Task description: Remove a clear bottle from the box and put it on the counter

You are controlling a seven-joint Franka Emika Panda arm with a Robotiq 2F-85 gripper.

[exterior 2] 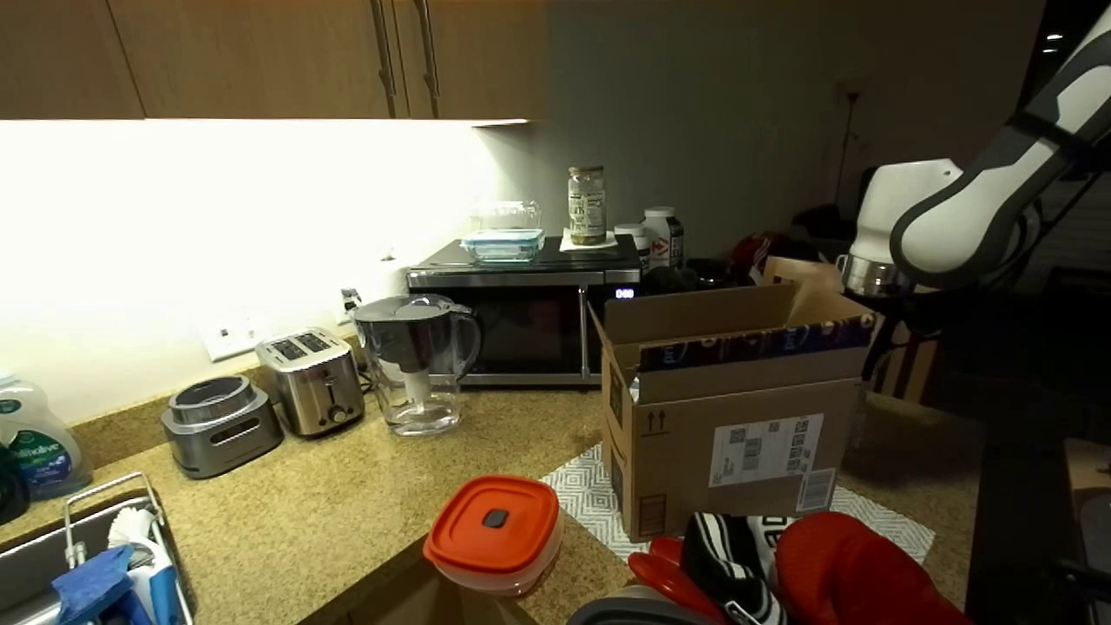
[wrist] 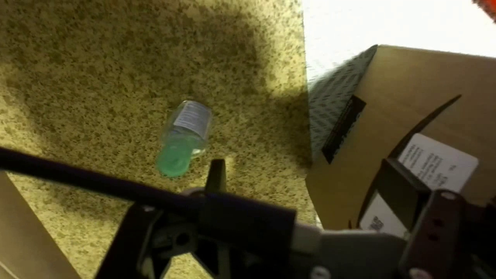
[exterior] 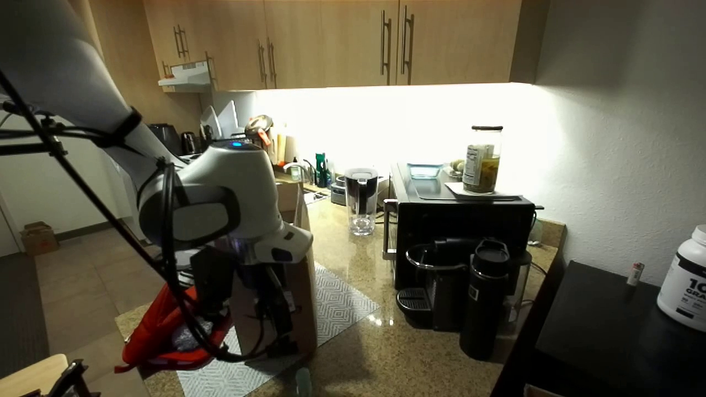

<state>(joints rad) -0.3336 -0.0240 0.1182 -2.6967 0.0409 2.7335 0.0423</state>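
Note:
A small clear bottle (wrist: 192, 118) with a green cap and a white label is on the speckled counter (wrist: 97, 77) in the wrist view. Its top also shows at the bottom edge of an exterior view (exterior: 303, 380), where it looks upright. The brown cardboard box (exterior 2: 668, 469) stands on a patterned mat with its top flaps up; its inside is hidden. It also shows in an exterior view (exterior: 306, 292) and the wrist view (wrist: 418, 85). My gripper (wrist: 310, 170) is open and empty, low beside the box, with the bottle apart from its fingers.
A red mitt (exterior: 160, 336) lies beside the box. A red-lidded container (exterior 2: 495, 529) sits near the counter's edge. A water pitcher (exterior: 361, 204), a black oven (exterior: 463, 220) and a black coffee machine (exterior: 447, 298) stand along the wall. A cable (wrist: 97, 182) crosses the wrist view.

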